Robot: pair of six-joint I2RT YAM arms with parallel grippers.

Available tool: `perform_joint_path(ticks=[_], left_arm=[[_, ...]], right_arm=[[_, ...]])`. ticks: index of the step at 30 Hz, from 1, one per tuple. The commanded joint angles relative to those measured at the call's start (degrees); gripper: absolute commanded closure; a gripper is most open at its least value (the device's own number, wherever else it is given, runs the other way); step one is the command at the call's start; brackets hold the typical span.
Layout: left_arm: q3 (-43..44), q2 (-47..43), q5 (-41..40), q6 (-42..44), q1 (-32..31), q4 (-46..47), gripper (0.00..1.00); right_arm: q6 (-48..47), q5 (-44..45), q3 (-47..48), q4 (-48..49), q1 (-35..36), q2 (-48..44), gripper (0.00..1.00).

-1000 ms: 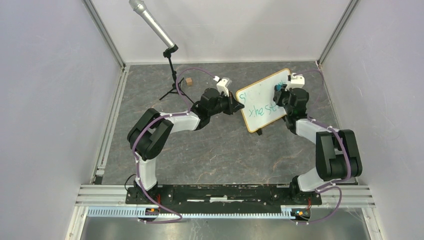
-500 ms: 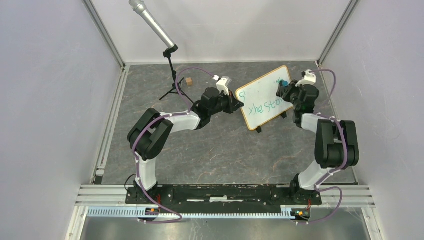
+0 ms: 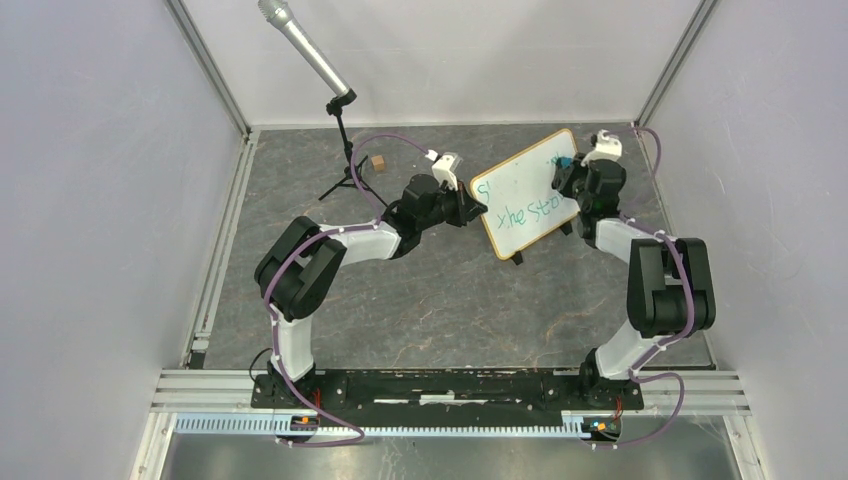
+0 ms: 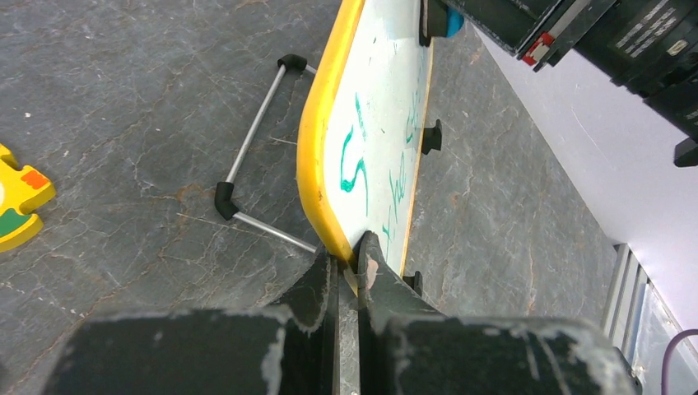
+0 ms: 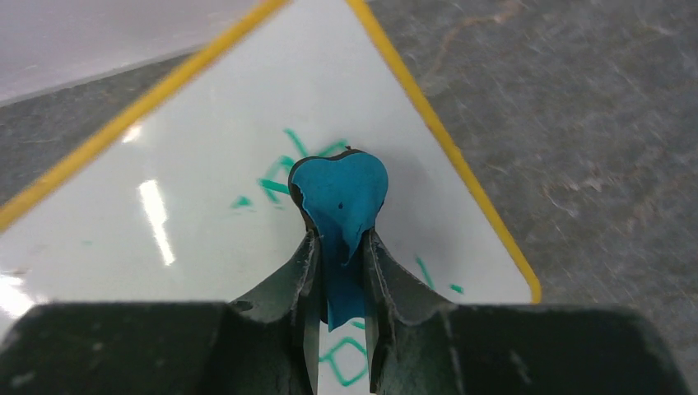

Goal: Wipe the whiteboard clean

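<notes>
We are steadying the whiteboard (image 3: 525,190), which stands tilted just right of the middle of the marbled grey surface (image 3: 420,300), with the left tool (image 4: 347,257) clamped on its rounded yellow frame edge. The right tool (image 5: 339,239) is pinching a soft, heart-shaped blue eraser pad (image 5: 339,193) against the glossy white face. We are judging that flat, firm, overlapping strokes across the green writing (image 4: 352,164) would suit, without tipping the board.

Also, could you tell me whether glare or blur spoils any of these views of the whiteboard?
Right wrist view: bright glare streaks cross the whiteboard, and the stone floor beyond is blurred, though the blue eraser is sharp. Left wrist view: the left gripper is dark and soft up close, while the green writing is crisp. Top external view: even light, soft shadows, no glare on the board.
</notes>
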Motion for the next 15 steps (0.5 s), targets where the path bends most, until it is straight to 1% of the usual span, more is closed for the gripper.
perform_joint_path(ticks=[1,5,10,13,15], left_arm=[[-0.10,0.98,-1.39,10.62,-0.19,-6.77,0.98],[0.19,1.25,-1.18,10.64,-0.13,-7.16,0.98],[0.53,1.15,-1.00,10.78,-0.11,-7.64,0.98],[0.12,0.64,-1.48,10.93,-0.12,-7.82,0.98],[0.03,0.51,-1.54,11.02,-0.15,-7.82,0.98]], right_arm=[[-1.16,-2.49,7.46,-1.49,7.71,0.84,1.00],[-0.51,-1.41,11.35,-1.71,7.95,3.06,1.00],[1.41,-0.46,11.24,-1.82,5.65,6.50,1.00],[3.19,-0.78,13.08,-7.03,2.41,9.45,1.00],[3.14,-0.79,12.91,-8.88,0.44,10.21,1.00]])
